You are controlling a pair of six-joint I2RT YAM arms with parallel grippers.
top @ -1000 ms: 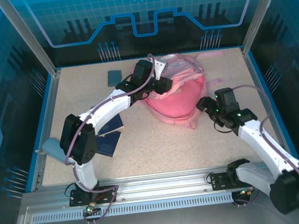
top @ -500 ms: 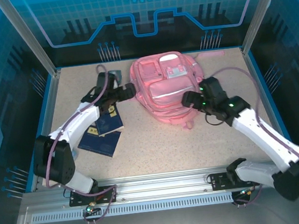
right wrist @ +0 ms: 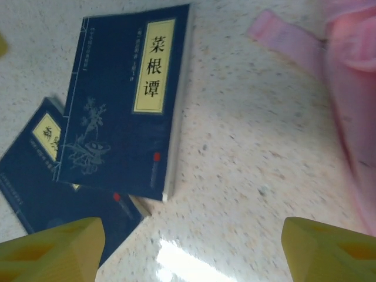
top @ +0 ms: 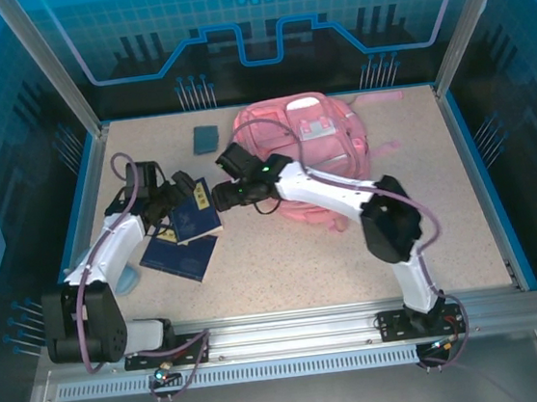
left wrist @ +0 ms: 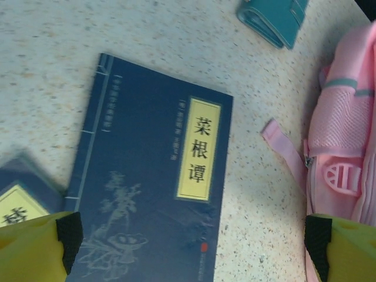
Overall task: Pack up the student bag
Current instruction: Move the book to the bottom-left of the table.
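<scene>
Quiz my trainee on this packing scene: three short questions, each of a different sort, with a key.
1. True or false: the upper blue book partly overlaps the lower blue book.
2. Which thing lies left of the student bag, beyond the books? A. teal pouch B. red mug C. white plate
3. Fill in: the left pincer and the right pincer both stand ____, holding nothing.

Key: 1 true; 2 A; 3 open.
</scene>
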